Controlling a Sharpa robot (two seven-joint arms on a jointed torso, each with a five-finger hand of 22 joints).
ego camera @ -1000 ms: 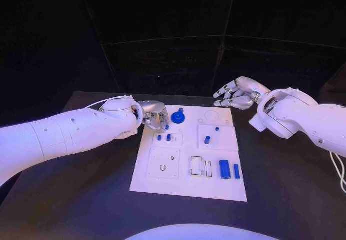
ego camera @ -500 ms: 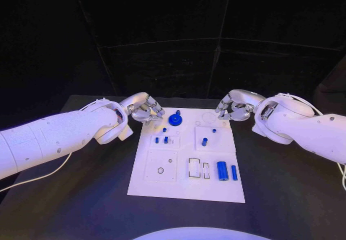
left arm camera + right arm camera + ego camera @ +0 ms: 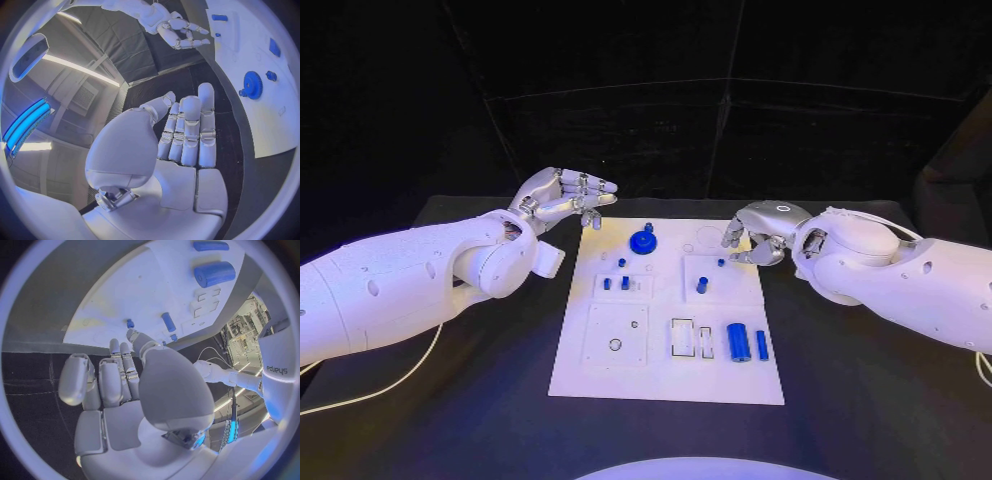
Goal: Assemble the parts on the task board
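The white task board (image 3: pixel 661 365) lies in the middle of the black table. A blue gear (image 3: pixel 643 241) stands near its far edge, with small blue pegs (image 3: pixel 625 283) just in front of it and a short blue peg (image 3: pixel 702 284) to their right. A thick blue cylinder (image 3: pixel 737 338) and a thin blue bar (image 3: pixel 762 344) lie at the near right. My left hand (image 3: pixel 564 197) is raised beyond the board's far left corner, fingers apart and holding nothing; its straight fingers (image 3: pixel 187 135) point past the gear (image 3: pixel 252 85). My right hand (image 3: pixel 754 235) hovers by the board's far right edge, fingers curled in, nothing seen in them.
Rectangular and round recesses (image 3: pixel 689 335) mark the board's near half. Bare black table (image 3: pixel 459 400) surrounds the board on all sides. The right wrist view shows the cylinder (image 3: pixel 214 273) and a peg (image 3: pixel 168 321) beyond my curled fingers (image 3: pixel 119 375).
My left hand has lifted up and away from the spot beside the gear. My right hand has come down toward the board's far right edge.
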